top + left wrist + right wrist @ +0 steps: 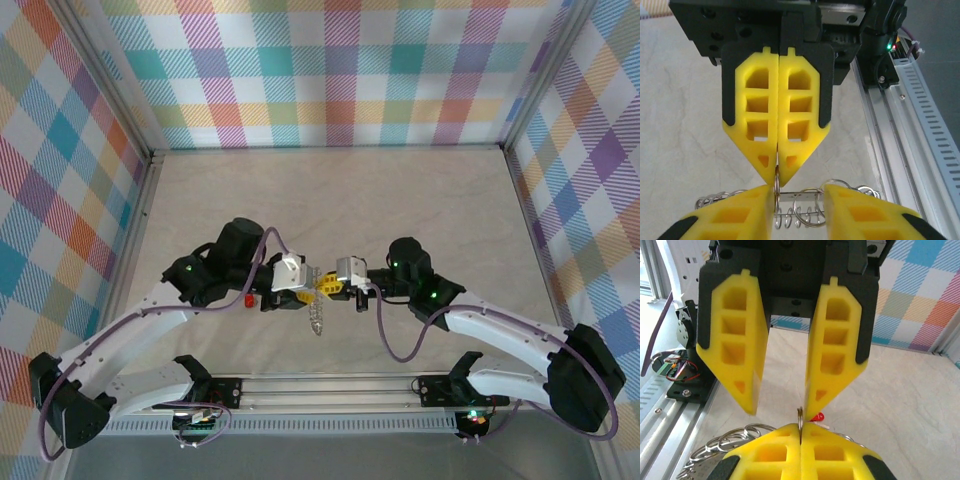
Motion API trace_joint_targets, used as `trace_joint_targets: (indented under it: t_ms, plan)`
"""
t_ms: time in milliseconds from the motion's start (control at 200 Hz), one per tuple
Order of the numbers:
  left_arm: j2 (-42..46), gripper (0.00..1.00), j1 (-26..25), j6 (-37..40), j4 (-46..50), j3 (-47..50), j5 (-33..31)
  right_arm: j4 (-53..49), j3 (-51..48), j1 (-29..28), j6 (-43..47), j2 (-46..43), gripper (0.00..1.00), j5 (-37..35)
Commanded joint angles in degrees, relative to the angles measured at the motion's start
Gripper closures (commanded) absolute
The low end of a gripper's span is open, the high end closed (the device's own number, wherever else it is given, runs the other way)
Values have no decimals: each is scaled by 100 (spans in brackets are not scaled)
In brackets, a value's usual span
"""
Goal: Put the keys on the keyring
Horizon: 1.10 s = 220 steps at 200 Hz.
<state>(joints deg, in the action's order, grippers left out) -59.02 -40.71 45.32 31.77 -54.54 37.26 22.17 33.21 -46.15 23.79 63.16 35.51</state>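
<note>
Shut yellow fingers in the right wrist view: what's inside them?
A thin metal ring pokes up edge-on from between the right fingers. Its lower part is covered by them, so you cannot see whether it joins the keyring beside them.

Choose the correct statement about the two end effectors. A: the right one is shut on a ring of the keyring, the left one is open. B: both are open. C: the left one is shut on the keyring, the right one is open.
A: the right end effector presses its fingers together on a ring of the keyring, while the left end effector has a wide gap between its fingers.
</note>
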Motion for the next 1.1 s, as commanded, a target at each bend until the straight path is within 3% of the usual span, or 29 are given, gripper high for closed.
trace_joint_targets:
  t_ms: [0, 325, 445, 530, 760, 825, 850, 1095]
  plan:
    - [215, 66, -61, 126, -251, 268, 233, 1183, -216, -26, -252, -209, 100, 242]
    - [117, 71, -69, -369, -706, 340, 228, 1711, -256, -26, -472, -313, 100, 577]
    - [58, 79, -65, -427, -769, 279, 326, 1755, -273, -23, -501, -313, 100, 631]
    - [49, 97, -69, -434, -794, 289, 228, 1744, -294, -26, -475, -313, 100, 629]
    - [77, 100, -92, -264, -362, 52, -329, 194, -137, -26, 221, -452, 100, 438]
    - [71, 100, -104, -142, -153, -72, -448, -192, -55, -21, 307, -479, 81, 320]
    - [67, 100, -107, -107, -81, -118, -486, -317, -30, -30, 323, -473, 78, 281]
    - [-62, 100, -131, 206, 418, -490, -577, -775, 265, -30, 359, -211, 73, 263]
